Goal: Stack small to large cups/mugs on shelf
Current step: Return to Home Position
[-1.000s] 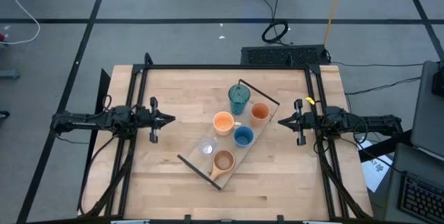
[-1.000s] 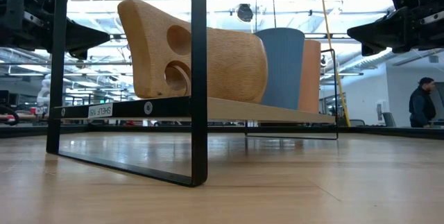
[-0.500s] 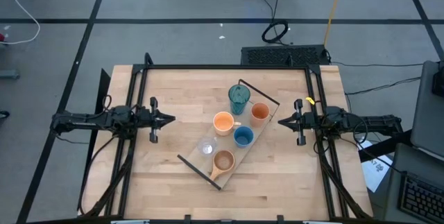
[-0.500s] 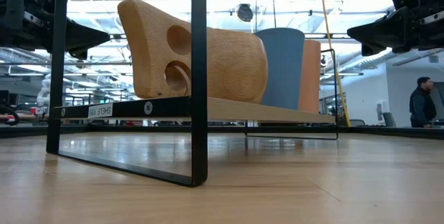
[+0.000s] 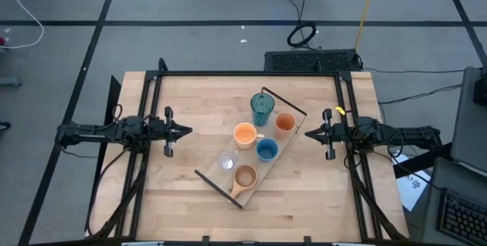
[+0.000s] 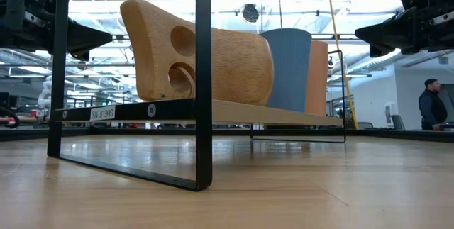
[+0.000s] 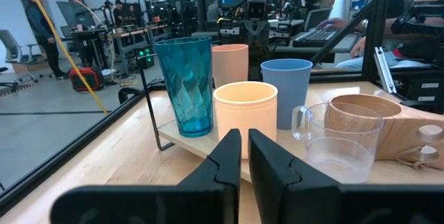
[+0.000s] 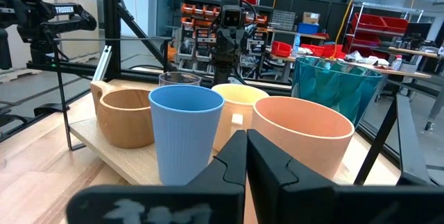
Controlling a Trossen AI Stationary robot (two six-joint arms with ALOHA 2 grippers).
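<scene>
With fingers together, the left pincer sits at the left of the counter and the right pincer at its right, both clear of the diagonal central shelf carrying the tumbler, orange cups, blue cup, clear cup and tan mug.
</scene>
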